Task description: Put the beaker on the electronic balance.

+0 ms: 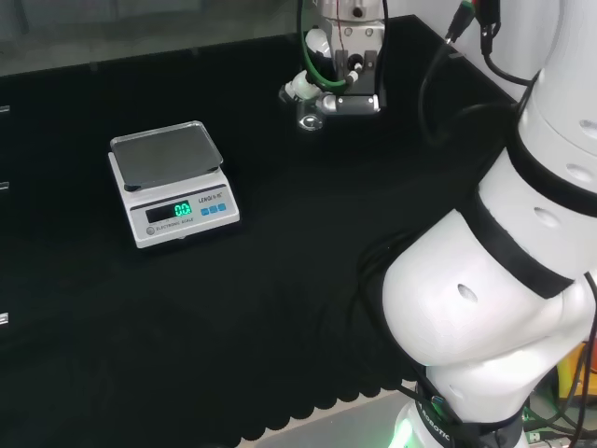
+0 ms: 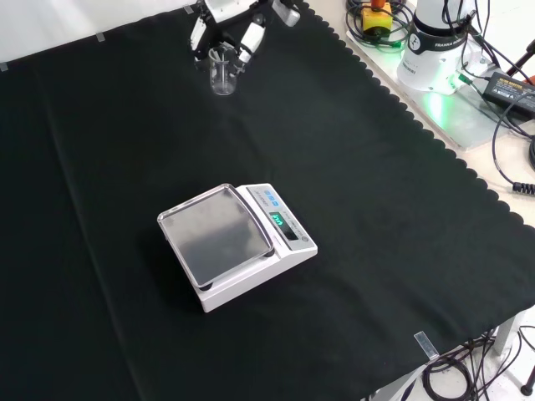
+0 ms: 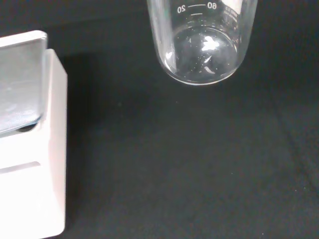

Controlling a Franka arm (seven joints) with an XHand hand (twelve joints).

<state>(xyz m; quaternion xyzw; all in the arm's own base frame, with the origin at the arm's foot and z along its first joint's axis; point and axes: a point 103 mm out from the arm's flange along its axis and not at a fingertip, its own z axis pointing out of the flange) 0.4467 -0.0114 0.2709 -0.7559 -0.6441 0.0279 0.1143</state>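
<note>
A small clear glass beaker [image 2: 222, 77] is held upright above the far end of the black cloth; it also shows close up as the beaker [image 3: 202, 42] and from behind the arm as the beaker [image 1: 310, 118]. The black and white hand [image 2: 226, 33] hangs right over it, fingers curled down on both sides of its upper part. The hand [image 1: 340, 79] holds the glass. The white electronic balance [image 2: 238, 242] stands mid-cloth with a bare steel pan [image 1: 164, 151] and a lit green display.
The balance's white body [image 3: 30, 149] stands well away from the beaker. Open black cloth lies between beaker and balance. The arm's white links [image 1: 504, 271] rise at the right of the head view. Cables and a power box [image 2: 510, 83] lie off the cloth's edge.
</note>
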